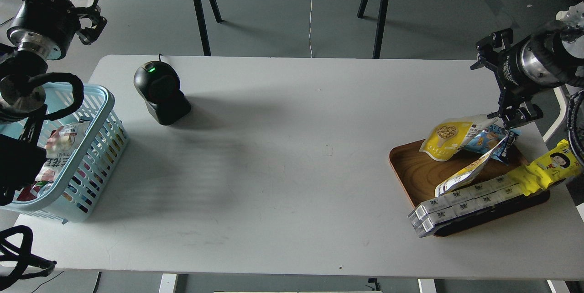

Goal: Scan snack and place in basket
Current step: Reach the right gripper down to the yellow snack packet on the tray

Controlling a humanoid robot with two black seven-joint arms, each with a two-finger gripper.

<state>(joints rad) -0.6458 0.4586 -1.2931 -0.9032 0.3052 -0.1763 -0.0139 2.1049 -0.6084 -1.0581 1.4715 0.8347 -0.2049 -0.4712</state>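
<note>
The snack (449, 140), a yellow-and-white pouch picturing a bowl of beige pieces, leans at the far edge of the brown wooden tray (413, 170) on the right. My right gripper (498, 84) is open and empty. It hangs just above the pouch's upper right corner, its lower fingertip (512, 118) close to that corner. The light blue basket (106, 101) stands at the table's left edge with several packets inside. My left gripper (93, 18) is open and empty, raised beyond the basket's far side.
A black scanner (159, 92) with a green light stands at the table's back left. The tray also holds a small blue snack bag (492, 140), a second tilted pouch (465, 172), a row of white boxes (461, 201) and a long yellow packet (550, 165).
</note>
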